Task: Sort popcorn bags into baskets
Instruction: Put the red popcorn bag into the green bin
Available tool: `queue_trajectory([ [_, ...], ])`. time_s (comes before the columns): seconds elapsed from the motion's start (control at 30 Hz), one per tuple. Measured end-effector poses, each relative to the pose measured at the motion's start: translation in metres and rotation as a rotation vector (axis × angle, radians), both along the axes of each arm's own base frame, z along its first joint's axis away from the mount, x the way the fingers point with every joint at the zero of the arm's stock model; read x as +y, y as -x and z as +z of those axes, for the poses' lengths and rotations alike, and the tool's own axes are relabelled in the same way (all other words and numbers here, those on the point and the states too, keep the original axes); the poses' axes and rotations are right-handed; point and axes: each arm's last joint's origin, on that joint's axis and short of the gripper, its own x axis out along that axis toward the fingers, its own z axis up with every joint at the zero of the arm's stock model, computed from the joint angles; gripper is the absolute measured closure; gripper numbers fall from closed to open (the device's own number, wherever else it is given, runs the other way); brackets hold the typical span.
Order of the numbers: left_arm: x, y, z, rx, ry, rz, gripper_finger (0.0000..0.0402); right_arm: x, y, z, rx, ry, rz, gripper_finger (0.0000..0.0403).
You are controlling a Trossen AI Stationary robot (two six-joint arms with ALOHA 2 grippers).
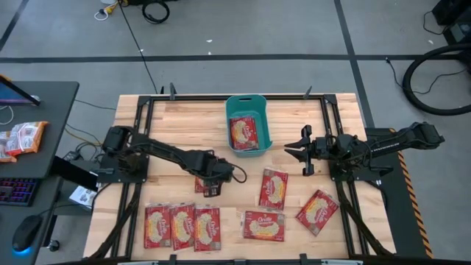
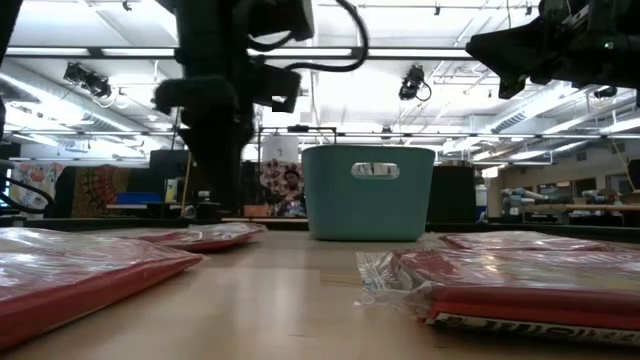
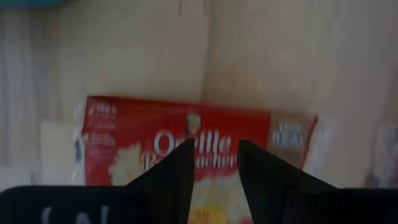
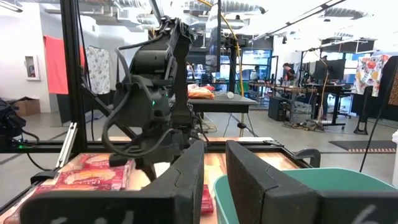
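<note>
Pale wooden planks form the tabletop before us, framed by black rails, with grey floor and cables beyond. Toward twelve o'clock on it sits the teal plastic tub with rounded corners, and we see one flat red popcorn packet with a yellow-cream centre lying inside. Our left gripper is down near the table's centre, directly over another red packet; its dark fingers stand slightly apart with the packet's lettering showing between them, and they do not pinch it. Our right gripper hangs above the table at three o'clock of the tub, fingers narrowly parted and holding nothing. Three more red packets lie side by side toward seven o'clock, one toward six, one just past centre, and one tilted toward five. An orange-and-white snack packet rests on the dark desk at nine o'clock.
</note>
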Motion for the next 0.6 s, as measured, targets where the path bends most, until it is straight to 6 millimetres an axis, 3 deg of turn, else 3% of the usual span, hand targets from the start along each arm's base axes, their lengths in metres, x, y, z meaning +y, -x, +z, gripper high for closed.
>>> queue_trajectory([
  [0.17, 0.003, 0.014, 0.005, 0.105, -0.033, -0.032, 0.0274, 0.000, 0.000, 0.000, 0.000, -0.008, 0.002, 0.0330],
  [0.27, 0.000, 0.020, 0.002, 0.207, -0.091, -0.219, 0.0274, 0.000, 0.000, 0.000, 0.001, -0.008, 0.002, 0.0330],
  [0.43, -0.013, 0.036, -0.011, 0.342, -0.331, -0.575, 0.0274, 0.000, 0.000, 0.000, 0.001, -0.009, 0.002, 0.0330],
  [0.6, -0.020, 0.052, -0.032, 0.418, -0.510, -0.785, 0.0274, 0.000, -0.001, -0.001, 0.009, -0.012, 0.003, 0.0330],
])
